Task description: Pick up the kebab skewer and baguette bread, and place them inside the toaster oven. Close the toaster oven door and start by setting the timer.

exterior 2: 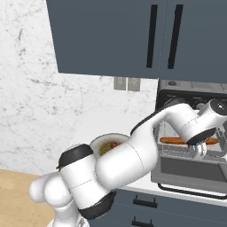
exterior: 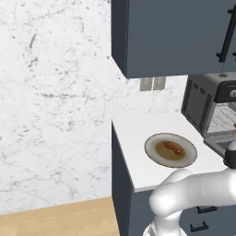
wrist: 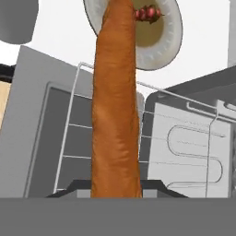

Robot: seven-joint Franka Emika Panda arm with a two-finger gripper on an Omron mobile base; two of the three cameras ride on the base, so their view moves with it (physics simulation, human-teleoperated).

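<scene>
It was a home kitchen: dark blue wall cupboards (exterior: 179, 37) over a white counter (exterior: 136, 138), marble-look wall (exterior: 55, 101), wooden floor (exterior: 60, 221), and a toaster oven (exterior: 205, 108) on the counter.

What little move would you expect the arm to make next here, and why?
Probably open the gripper and let go: it is shut on the baguette bread, which is held above the wire rack of the open toaster oven. The kebab skewer still waits on the plate.
</scene>
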